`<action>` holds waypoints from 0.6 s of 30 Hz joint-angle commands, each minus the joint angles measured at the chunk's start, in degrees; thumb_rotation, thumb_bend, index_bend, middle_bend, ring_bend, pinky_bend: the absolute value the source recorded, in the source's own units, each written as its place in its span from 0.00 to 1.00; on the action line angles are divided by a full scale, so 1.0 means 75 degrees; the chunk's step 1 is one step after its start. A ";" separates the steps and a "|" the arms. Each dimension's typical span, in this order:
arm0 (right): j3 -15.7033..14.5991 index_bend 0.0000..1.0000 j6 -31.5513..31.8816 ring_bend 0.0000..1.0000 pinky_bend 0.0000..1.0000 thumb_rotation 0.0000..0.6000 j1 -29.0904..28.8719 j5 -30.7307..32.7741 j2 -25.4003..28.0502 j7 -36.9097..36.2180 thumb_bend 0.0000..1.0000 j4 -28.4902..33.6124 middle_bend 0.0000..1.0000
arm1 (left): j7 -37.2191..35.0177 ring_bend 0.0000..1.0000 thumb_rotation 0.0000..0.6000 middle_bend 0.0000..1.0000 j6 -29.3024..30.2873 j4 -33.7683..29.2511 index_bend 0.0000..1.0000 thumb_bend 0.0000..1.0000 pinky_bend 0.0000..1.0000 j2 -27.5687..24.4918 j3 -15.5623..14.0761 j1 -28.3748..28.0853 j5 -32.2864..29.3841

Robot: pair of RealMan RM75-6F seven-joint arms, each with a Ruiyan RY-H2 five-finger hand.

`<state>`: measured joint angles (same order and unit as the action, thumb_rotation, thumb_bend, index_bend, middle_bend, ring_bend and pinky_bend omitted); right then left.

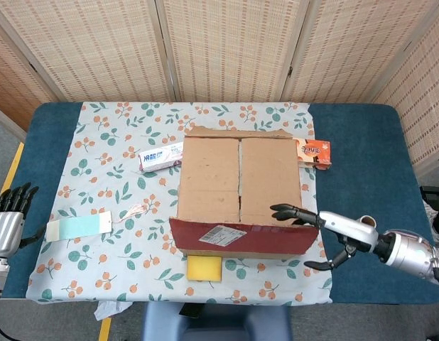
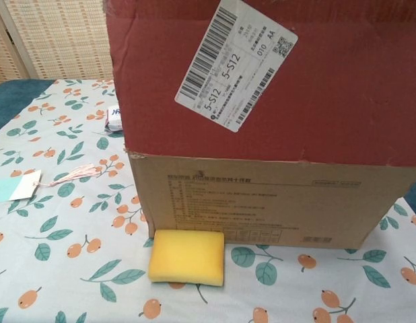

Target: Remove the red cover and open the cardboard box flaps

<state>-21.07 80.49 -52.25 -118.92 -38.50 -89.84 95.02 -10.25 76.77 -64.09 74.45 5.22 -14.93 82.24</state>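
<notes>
**Red cover stands on edge at the near side of the cardboard box**

Cardboard box (image 1: 239,192) sits mid-table on the floral cloth (image 1: 106,177); its two top flaps lie flat and closed, meeting along a centre seam; the red cover (image 1: 241,238) is tipped up at the box's near edge, its white shipping label (image 2: 235,64) facing the chest camera, where the red sheet fills the upper frame above the box's front wall. The right hand (image 1: 326,238) reaches in at the cover's right end, fingers spread, upper fingertips (image 1: 280,211) touching the cover's top edge; whether it truly grips the sheet I cannot tell. The left hand (image 1: 10,209) hangs at the table's far left edge, fingers apart, holding nothing. A yellow sponge (image 2: 186,256) lies just in front of the box; a toothpaste box (image 1: 161,157) rests beside its left rear corner; an orange packet (image 1: 314,152) sits at the right rear corner; a pale blue card (image 1: 79,228) lies well to the left.
</notes>
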 commanded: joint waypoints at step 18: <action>-0.0476 0.07 0.0081 0.09 0.24 1.00 0.1887 -0.0786 0.0651 0.3071 0.38 0.1637 0.00 | 0.0222 0.02 1.00 0.06 0.0168 -0.0182 0.00 0.36 0.00 0.0036 -0.0136 -0.0009 0.0290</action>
<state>-25.07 80.31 -39.03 -125.45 -33.81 -67.82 107.31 -8.61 78.06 -65.43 74.71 4.22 -14.98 84.40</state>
